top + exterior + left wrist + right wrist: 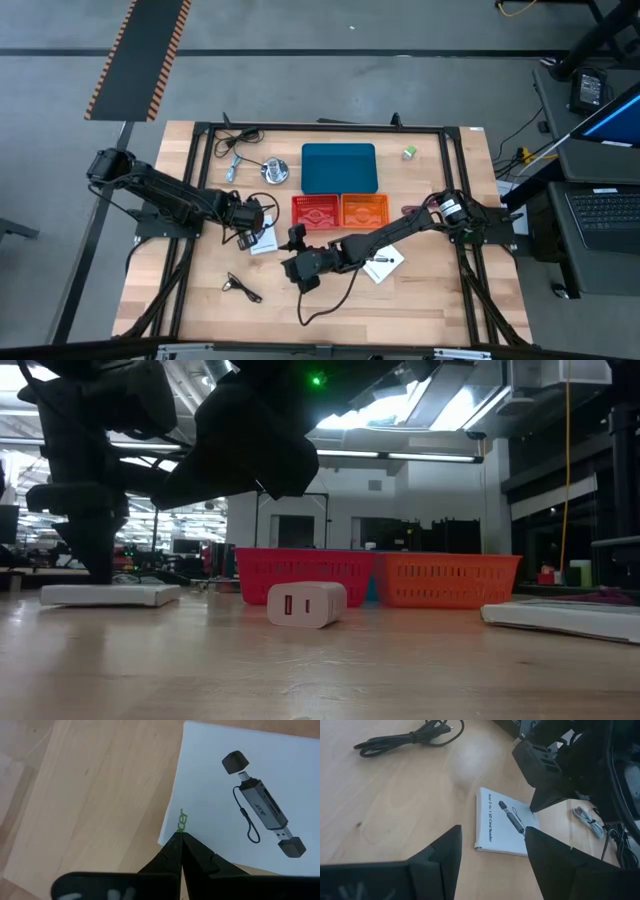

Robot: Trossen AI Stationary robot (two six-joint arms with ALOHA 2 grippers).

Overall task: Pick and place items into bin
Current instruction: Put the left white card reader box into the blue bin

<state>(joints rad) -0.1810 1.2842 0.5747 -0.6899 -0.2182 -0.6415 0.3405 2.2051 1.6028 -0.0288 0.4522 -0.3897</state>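
the left gripper (179,836) has its fingers pinched together at the edge of a white card (250,795) lying flat on the table (180,300). from above, the arm hides much of that card. the right gripper (492,847) hovers half open nearby, facing it, well short of the red bin (315,211).

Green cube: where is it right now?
High view: the green cube sits at the table's far right, just right of the blue tray, untouched and far from both arms.

Red bin (314,211), orange bin (364,209), teal lid (338,167)
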